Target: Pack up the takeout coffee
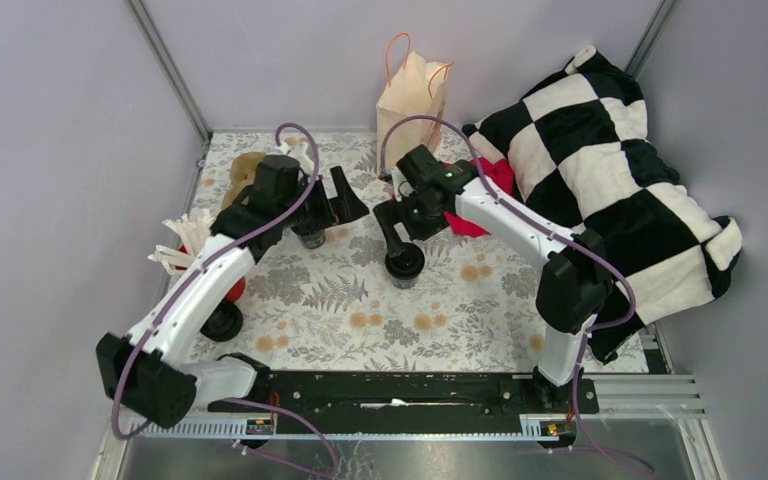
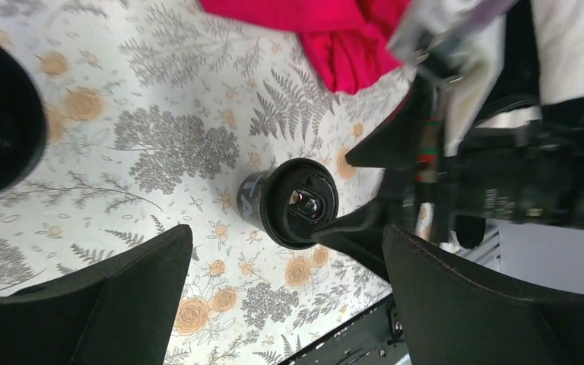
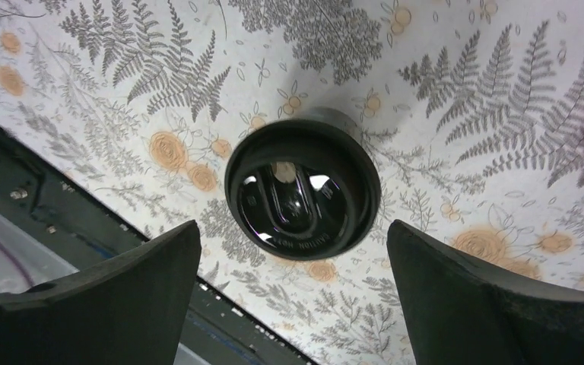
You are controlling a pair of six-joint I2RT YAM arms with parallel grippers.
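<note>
Right claw (image 3: 290, 232) spread open, straddling the upright coffee cup (image 3: 302, 190) from above, presumably for a side pinch; left claw (image 2: 287, 232) open, standing off beside the cup.

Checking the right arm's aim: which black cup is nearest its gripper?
The lidded cup mid-table: it stands centred between the right gripper's open fingers. The second cup and third cup stand further left, by the left arm.

Coffee cup (image 1: 404, 267) ctr, bag (image 1: 412, 95) behind it, pillow (image 1: 610, 170) to R.
</note>
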